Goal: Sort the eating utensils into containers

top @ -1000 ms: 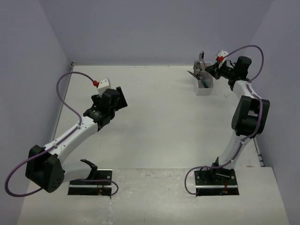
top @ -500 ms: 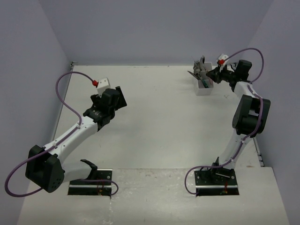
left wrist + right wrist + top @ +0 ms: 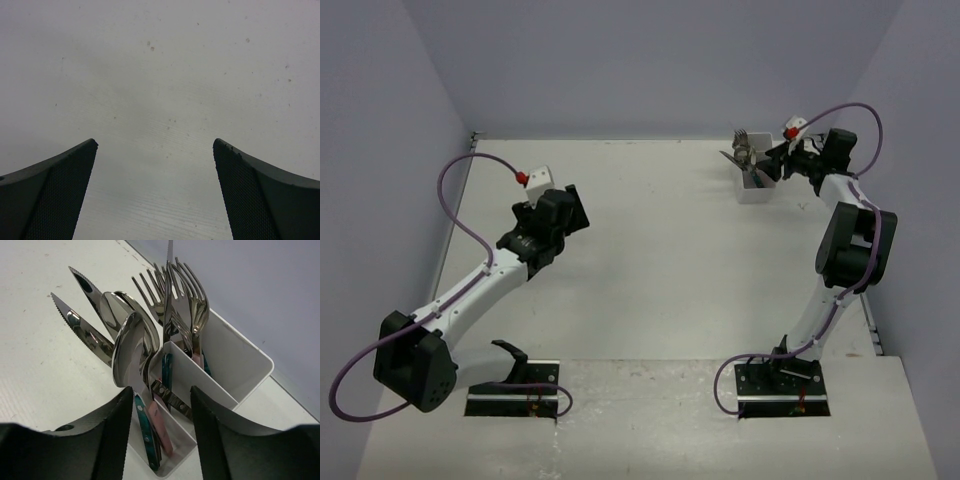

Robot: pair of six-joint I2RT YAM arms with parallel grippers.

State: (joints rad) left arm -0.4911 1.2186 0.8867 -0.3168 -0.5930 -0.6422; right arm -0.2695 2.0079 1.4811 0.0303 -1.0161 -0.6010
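Top external: table (image 3: pixel 660 260) with one white holder (image 3: pixel 757 186) at the far right, upright, and utensils (image 3: pixel 744 148) sticking out of its top. Right gripper (image 3: pixel 772 162) is just beside the holder on its right, at the height of the utensil heads. Its finger gap is too small to read from here. Left gripper (image 3: pixel 570 205) is well apart, over the left-middle of the table, holding nothing. No loose utensils are on the table.

Left wrist: left gripper (image 3: pixel 155 145) fingers (image 3: pixel 55 190) are spread wide with only table (image 3: pixel 160 60) between them.

Right wrist: right gripper (image 3: pixel 162 395) fingers (image 3: pixel 117 440) are partly spread and pinch nothing. The near end of the holder (image 3: pixel 240 365) shows in the gap. Two inner dividers make three compartments.
- The far compartment holds the forks (image 3: pixel 187 287), three heads counted, overlapping, tines up.
- The near compartment holds the spoons (image 3: pixel 131 347). Two bowls are clear, and there is maybe a third behind.
- Two serrated knives (image 3: pixel 75 325) lean out to the left.
- A third blade (image 3: pixel 168 300) stands edge-on among the forks. Cannot tell which compartment it is in.
- Handles seen low in the near and middle compartments: teal (image 3: pixel 142 422), pink (image 3: pixel 161 435), dark patterned (image 3: pixel 172 399).
- Everything stands heads up.
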